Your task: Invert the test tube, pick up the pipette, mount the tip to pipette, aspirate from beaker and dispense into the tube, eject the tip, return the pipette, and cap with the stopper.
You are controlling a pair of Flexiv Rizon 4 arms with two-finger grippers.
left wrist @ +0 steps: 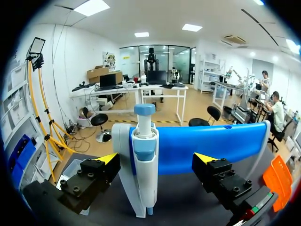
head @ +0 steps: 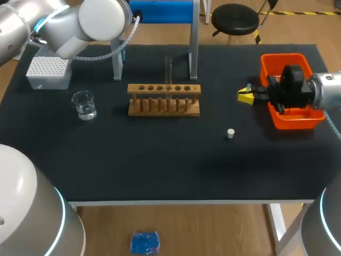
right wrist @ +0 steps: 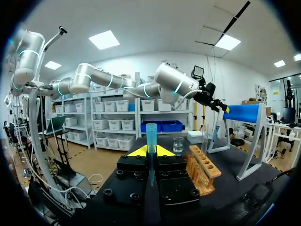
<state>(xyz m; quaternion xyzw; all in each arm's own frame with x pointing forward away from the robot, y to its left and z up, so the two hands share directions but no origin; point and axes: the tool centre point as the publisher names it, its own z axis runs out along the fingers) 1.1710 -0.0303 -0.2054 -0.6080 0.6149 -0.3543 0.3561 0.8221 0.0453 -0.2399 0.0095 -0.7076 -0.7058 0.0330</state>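
Pipette (left wrist: 144, 155) first: where's it sitting?
On the blue-topped stand (left wrist: 211, 146), by the far edge of the desk (head: 160, 160), left of the middle. It hangs off the bar with its long axis straight up and down, plunger button at the top and nozzle pointing down at the desk.
And the left gripper (left wrist: 156, 162)?
Right in front of it. Its fingers are spread wide, one yellow tip on each side of the pipette's body, and neither touches it as far as I can see. The pipette lies dead ahead along the fingers, so I'd say the next move is a short push forward, a squeeze across the body, then a lift to clear the bar.
Which arm is nearer?
The left, easily. The right gripper (head: 246, 96) is over by the right edge, just beside the orange bin (head: 282, 57), well apart from the stand. Its fingers are together, clamped on a slim blue tip (right wrist: 151, 136).
And the rest?
The test tube (head: 168, 66) stands upright in the wooden rack (head: 133, 89) mid-desk. The beaker (head: 84, 104) is toward the left edge and the tip box (head: 48, 72) is in the far left corner. The stopper (head: 230, 133) lies loose between the rack and the orange bin
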